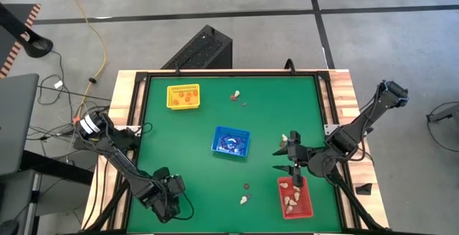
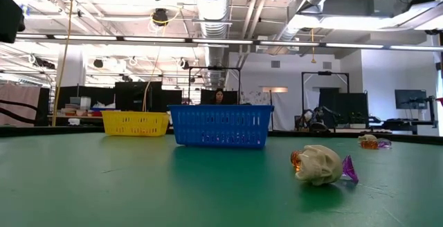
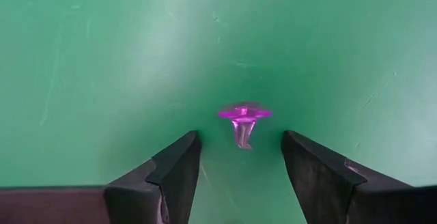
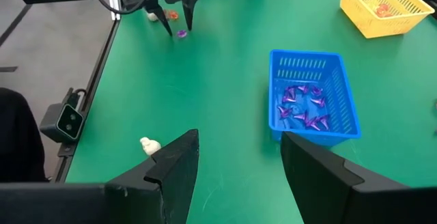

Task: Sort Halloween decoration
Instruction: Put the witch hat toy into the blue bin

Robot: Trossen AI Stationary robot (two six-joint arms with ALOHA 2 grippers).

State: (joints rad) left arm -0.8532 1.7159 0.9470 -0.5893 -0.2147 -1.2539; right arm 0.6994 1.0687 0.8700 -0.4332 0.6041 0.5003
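Note:
My left gripper (image 3: pixel 239 169) points down at the table's near left, open. Its fingers stand either side of a small purple trinket (image 3: pixel 242 120) that sits on the green table, apart from both. In the right wrist view that gripper (image 4: pixel 176 20) shows far off with the purple piece (image 4: pixel 181 33), a cream one (image 4: pixel 153 16) and an orange one (image 4: pixel 171 12) beside it. From above, the arm (image 1: pixel 171 190) hides them. My right gripper (image 1: pixel 284 159) hangs open with nothing between its fingers, above the far end of the red tray (image 1: pixel 307 208).
The blue tray (image 1: pixel 231 141) with purple pieces stands mid-table and the yellow tray (image 1: pixel 183 97) with orange ones at the far left. The red tray holds cream pieces. Loose trinkets lie near the front edge (image 1: pixel 244 199), beside the right gripper (image 1: pixel 285 138) and at the far side (image 1: pixel 235 95).

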